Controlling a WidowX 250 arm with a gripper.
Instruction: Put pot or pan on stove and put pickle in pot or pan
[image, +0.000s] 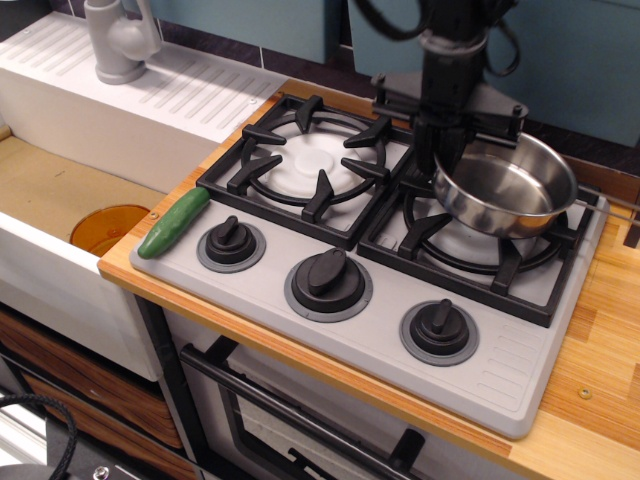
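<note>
The shiny steel pan (505, 185) hangs tilted just above the right burner grate (490, 255) of the grey stove (350, 335). Its thin wire handle points right. My gripper (442, 152) comes down from above and is shut on the pan's left rim, one finger inside and one outside. The green pickle (173, 222) lies on the stove's front left corner, next to the left knob (231, 241) and far from the gripper.
The left burner (305, 160) holds nothing. An orange disc (105, 228) lies in the sink at the left. A grey faucet (120, 40) stands on the white drainboard at the back left. The wooden counter (600, 340) runs along the right.
</note>
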